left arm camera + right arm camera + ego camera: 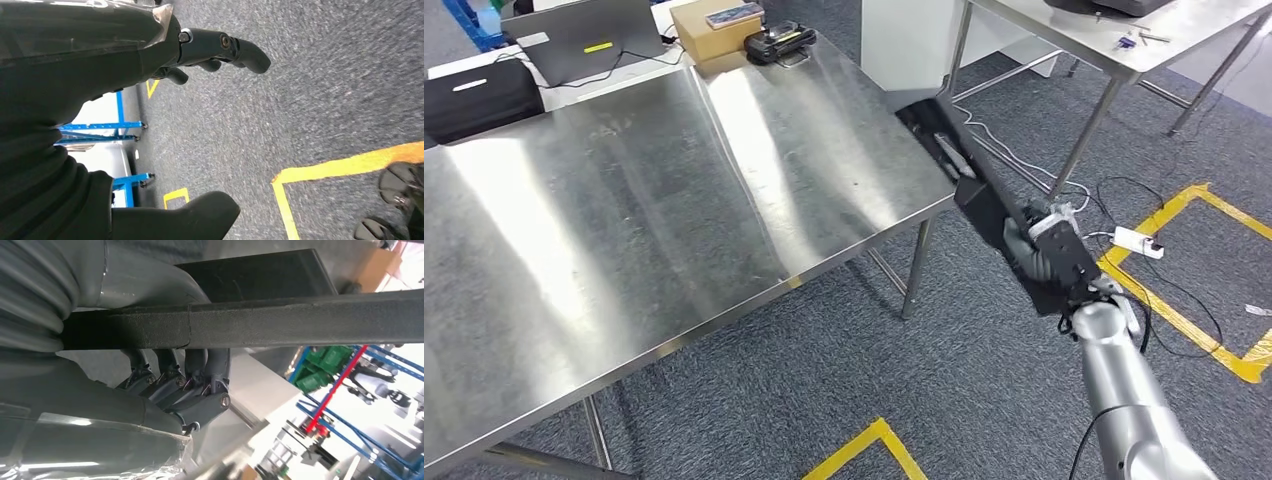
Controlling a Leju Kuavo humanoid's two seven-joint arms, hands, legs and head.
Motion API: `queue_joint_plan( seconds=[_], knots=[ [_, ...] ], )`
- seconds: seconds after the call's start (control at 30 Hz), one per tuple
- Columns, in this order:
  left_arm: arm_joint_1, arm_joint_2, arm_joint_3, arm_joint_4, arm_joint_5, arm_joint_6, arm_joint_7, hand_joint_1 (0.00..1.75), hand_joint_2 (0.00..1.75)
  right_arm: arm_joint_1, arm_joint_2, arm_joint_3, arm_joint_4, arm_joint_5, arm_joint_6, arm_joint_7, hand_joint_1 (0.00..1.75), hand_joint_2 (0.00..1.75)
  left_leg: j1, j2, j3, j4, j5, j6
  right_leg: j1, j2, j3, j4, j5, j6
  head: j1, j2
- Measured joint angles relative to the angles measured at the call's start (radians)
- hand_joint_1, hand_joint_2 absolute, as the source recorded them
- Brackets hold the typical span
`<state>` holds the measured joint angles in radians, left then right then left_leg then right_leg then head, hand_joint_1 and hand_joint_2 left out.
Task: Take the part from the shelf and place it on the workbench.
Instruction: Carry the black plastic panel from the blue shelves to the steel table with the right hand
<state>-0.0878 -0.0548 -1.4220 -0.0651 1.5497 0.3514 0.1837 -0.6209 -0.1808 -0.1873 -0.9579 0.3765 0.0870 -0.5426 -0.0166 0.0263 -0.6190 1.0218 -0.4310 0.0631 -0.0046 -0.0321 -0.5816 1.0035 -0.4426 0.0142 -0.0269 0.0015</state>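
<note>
1. My right hand (1052,252) grips the part (984,195), a long black strip. In the head view it hangs beyond the near right corner of the steel tabletop (674,190), over the carpet and not over the metal.
2. The part's long axis runs from my hand up and to the left, towards the far right side of the tabletop. Its far end lies close along the tabletop's right edge; I cannot tell whether it touches.
3. The tabletop lies to the left of my right hand. I judge the coming move to be a swing leftward, with the strip lifted enough to pass above the edge.
4. In the right wrist view my fingers (200,375) curl under the part (300,317) and my thumb lies over it, so the hold looks firm.
5. The part looks like a dark, matt bar with a rough, foam-like face, a seam across it near my hand, and a broader black panel behind it.
6. My left hand (210,55) hangs over the carpet, fingers apart and holding nothing, so the right arm does the placing.
</note>
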Motion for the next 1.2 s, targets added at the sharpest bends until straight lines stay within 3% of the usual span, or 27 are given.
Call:
queue_joint_plan(
  seconds=[0.13,0.17,0.23,0.3,0.33,0.37,0.43,0.47,0.5,0.6,0.67,0.77,0.83,0.87,0.97,1.03,1.13,1.2],
  knots=[
    [0.0,0.004,-0.005,0.0,-0.002,-0.009,-0.003,0.0,1.75,-0.112,-0.012,0.027,0.033,0.018,-0.008,0.048,1.75,1.75,0.001,-0.011,0.009,-0.021,0.012,0.011,0.005,-0.001,-0.01,0.019,-0.012,0.009,0.001,0.0],
    [-0.001,0.005,-0.008,0.0,-0.003,-0.012,-0.004,0.0,1.75,-0.147,-0.017,0.032,0.041,0.02,-0.008,0.064,1.75,1.75,0.004,-0.014,0.013,-0.028,0.017,0.015,0.006,0.007,-0.028,0.057,-0.031,0.008,0.002,0.0],
    [-0.002,0.007,-0.014,0.0,-0.005,-0.021,-0.005,0.0,1.75,-0.221,-0.029,0.039,0.064,0.025,-0.007,0.098,1.75,1.75,0.004,-0.024,0.014,-0.032,0.021,0.019,0.001,0.02,-0.091,0.19,-0.085,0.003,0.003,0.0],
    [-0.002,0.008,-0.022,-0.001,-0.008,-0.03,-0.006,0.0,1.75,-0.298,-0.039,0.047,0.096,0.03,-0.004,0.129,1.75,1.75,0.004,-0.036,0.014,-0.031,0.021,0.02,-0.005,0.024,-0.143,0.291,-0.111,0.01,0.006,0.0],
    [-0.002,0.009,-0.026,-0.001,-0.009,-0.034,-0.006,0.0,1.75,-0.336,-0.043,0.052,0.111,0.032,-0.003,0.142,1.75,1.75,0.005,-0.042,0.015,-0.03,0.02,0.019,-0.008,0.024,-0.143,0.287,-0.101,0.019,0.007,0.0],
    [-0.002,0.009,-0.03,-0.001,-0.01,-0.036,-0.006,0.0,1.75,-0.374,-0.046,0.058,0.123,0.035,-0.001,0.157,1.75,1.75,0.007,-0.049,0.015,-0.027,0.019,0.017,-0.013,0.025,-0.125,0.244,-0.077,0.031,0.008,0.0],
    [-0.002,0.012,-0.037,-0.001,-0.011,-0.039,-0.005,0.0,1.75,-0.456,-0.051,0.069,0.14,0.043,0.006,0.195,1.75,1.75,0.009,-0.062,0.011,-0.013,0.012,0.007,-0.024,0.037,-0.064,0.107,-0.02,0.054,0.011,0.0],
    [-0.003,0.013,-0.04,-0.002,-0.012,-0.041,-0.005,0.0,1.75,-0.502,-0.052,0.076,0.15,0.048,0.009,0.217,1.75,1.75,0.008,-0.067,0.004,-0.004,0.008,0.001,-0.027,0.045,-0.043,0.057,-0.003,0.057,0.012,0.0],
    [-0.003,0.015,-0.043,-0.002,-0.013,-0.044,-0.004,0.0,1.75,-0.549,-0.052,0.083,0.16,0.051,0.011,0.238,1.75,1.75,0.007,-0.072,-0.005,0.004,0.005,-0.005,-0.028,0.051,-0.033,0.03,0.004,0.053,0.013,0.0],
    [0.0,0.02,-0.053,-0.002,-0.02,-0.051,-0.005,0.0,1.75,-0.66,-0.047,0.104,0.183,0.058,0.012,0.286,1.75,1.75,0.01,-0.081,-0.019,0.012,0.004,-0.017,-0.024,0.047,-0.033,0.024,0.003,0.032,0.01,0.0],
    [0.0,0.023,-0.059,-0.003,-0.024,-0.054,-0.007,0.0,1.75,-0.714,-0.041,0.123,0.2,0.073,0.011,0.31,1.75,1.75,0.013,-0.067,-0.035,0.047,-0.021,-0.028,-0.029,0.039,-0.029,0.022,0.004,0.018,0.003,0.0],
    [-0.001,0.023,-0.065,-0.006,-0.029,-0.057,-0.011,0.0,1.75,-0.767,-0.038,0.146,0.229,0.094,0.008,0.323,1.75,1.75,0.022,-0.041,-0.12,0.22,-0.1,-0.045,-0.027,0.03,-0.025,0.021,0.001,0.004,-0.005,0.0],
    [-0.001,0.023,-0.068,-0.007,-0.03,-0.058,-0.011,0.0,1.75,-0.777,-0.038,0.158,0.254,0.104,0.007,0.316,1.75,1.75,0.027,-0.036,-0.159,0.286,-0.106,-0.049,-0.025,0.024,-0.022,0.021,-0.001,0.002,-0.006,0.0],
    [-0.001,0.023,-0.07,-0.008,-0.03,-0.058,-0.011,0.0,1.75,-0.777,-0.038,0.163,0.266,0.107,0.006,0.308,1.75,1.75,0.028,-0.034,-0.152,0.263,-0.083,-0.048,-0.024,0.022,-0.021,0.021,-0.002,0.001,-0.005,0.0],
    [-0.002,0.024,-0.075,-0.008,-0.03,-0.058,-0.011,0.0,1.75,-0.777,-0.04,0.176,0.295,0.118,0.004,0.277,1.75,1.75,0.024,-0.011,-0.062,0.074,0.005,-0.038,-0.021,0.016,-0.017,0.02,-0.005,0.003,-0.005,0.0],
    [-0.003,0.025,-0.076,-0.008,-0.029,-0.058,-0.011,0.0,1.75,-0.774,-0.043,0.184,0.313,0.125,0.0,0.261,1.75,1.75,0.016,-0.001,-0.035,0.017,0.014,-0.029,-0.016,0.012,-0.016,0.019,-0.007,0.009,-0.004,0.0],
    [-0.004,0.024,-0.076,-0.008,-0.025,-0.056,-0.01,0.0,1.75,-0.761,-0.047,0.192,0.336,0.135,-0.007,0.245,1.75,1.75,0.012,-0.012,-0.028,0.007,0.015,-0.014,-0.012,0.005,-0.013,0.015,-0.011,0.024,-0.003,0.0],
    [-0.006,0.024,-0.077,-0.009,-0.025,-0.053,-0.009,0.0,1.75,-0.753,-0.051,0.195,0.351,0.141,-0.012,0.236,1.75,1.75,0.016,-0.019,-0.019,-0.006,0.023,0.001,-0.01,0.011,-0.032,0.057,-0.036,0.026,-0.002,0.0]
  ],
)
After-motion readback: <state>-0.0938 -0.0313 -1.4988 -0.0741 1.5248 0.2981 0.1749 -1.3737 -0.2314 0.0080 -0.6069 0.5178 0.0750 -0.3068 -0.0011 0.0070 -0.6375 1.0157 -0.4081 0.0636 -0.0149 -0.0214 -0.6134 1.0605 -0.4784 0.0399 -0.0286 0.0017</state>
